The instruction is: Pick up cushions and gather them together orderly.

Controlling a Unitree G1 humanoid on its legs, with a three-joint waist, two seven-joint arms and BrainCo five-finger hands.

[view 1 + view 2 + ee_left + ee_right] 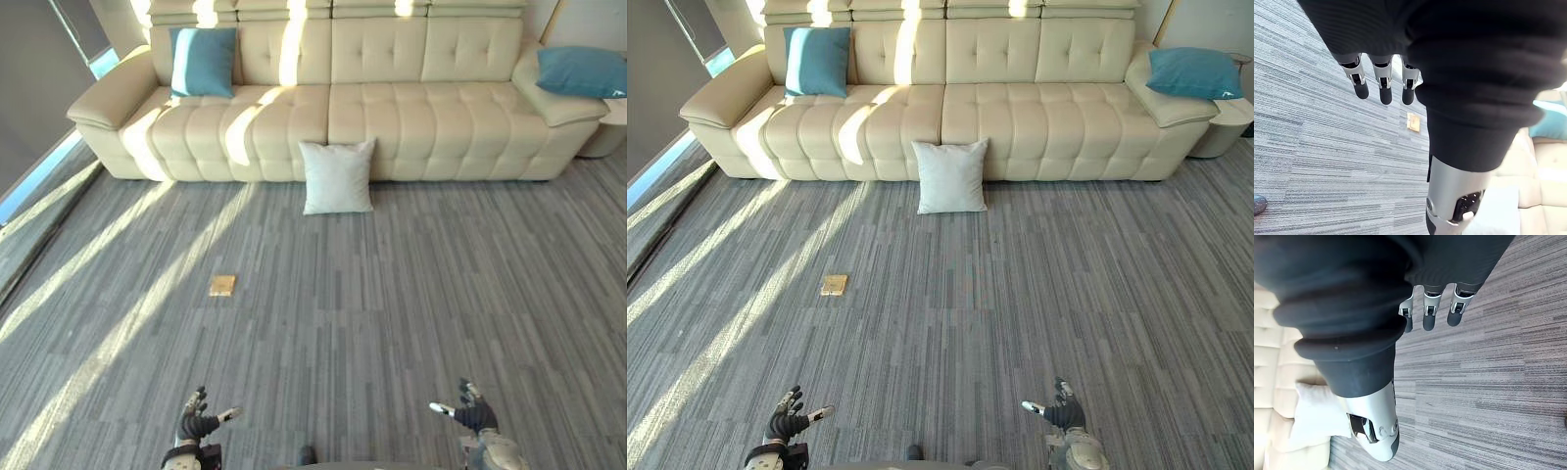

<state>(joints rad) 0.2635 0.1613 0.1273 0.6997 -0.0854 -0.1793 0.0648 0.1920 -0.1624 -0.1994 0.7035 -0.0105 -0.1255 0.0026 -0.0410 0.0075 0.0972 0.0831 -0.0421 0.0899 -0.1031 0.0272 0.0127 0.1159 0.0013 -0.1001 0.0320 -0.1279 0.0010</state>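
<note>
Your white cushion (pixel 337 176) leans on the sofa (pixel 421 113), well ahead of your fingers (pixel 1385 93), midway between left hand (pixel 196 423) and right hand (pixel 473 413), both spread and empty.

White cushion (pixel 337 176): square, upright on floor (pixel 392 294), leaning on sofa (pixel 411 108) front, well ahead of left-hand fingers (pixel 195 400) and right-hand fingers (pixel 467 391), midway between. Teal cushion (pixel 203 61): upright on seat, far ahead-left. Second teal cushion (pixel 582 70): lying on sofa arm, far ahead-right.
</note>
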